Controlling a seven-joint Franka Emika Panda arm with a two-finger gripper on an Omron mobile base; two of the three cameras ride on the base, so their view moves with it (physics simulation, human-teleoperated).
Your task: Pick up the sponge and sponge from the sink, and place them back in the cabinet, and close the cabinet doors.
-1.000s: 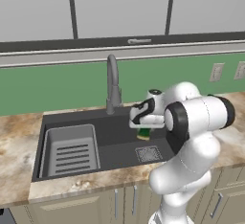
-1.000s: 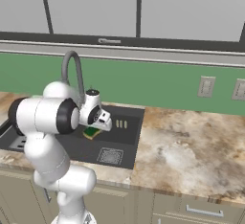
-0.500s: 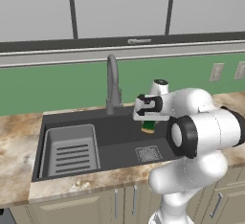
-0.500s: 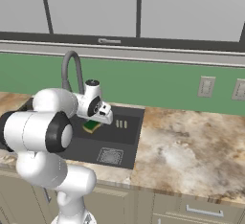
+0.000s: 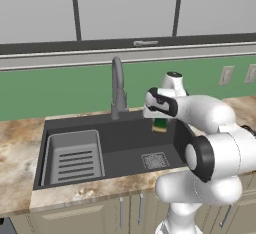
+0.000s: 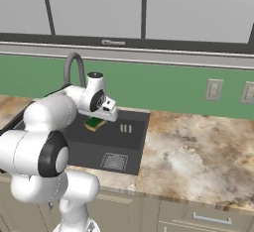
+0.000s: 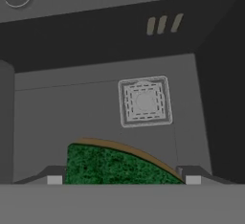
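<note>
The sponge (image 7: 112, 165) is clamped between the hand's (image 7: 123, 179) fingertips above the sink (image 7: 95, 108); its drain (image 7: 144, 101) is seen squarely in the hand view.

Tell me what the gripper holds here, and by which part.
A sponge, held between the jaws of the gripper by its two opposite ends, green scrub face toward the hand camera, lifted above the sink floor.

One sponge (image 7: 112, 166), one sink (image 5: 125, 138), one faucet (image 5: 118, 89), two wall outlets (image 6: 214, 89).
</note>
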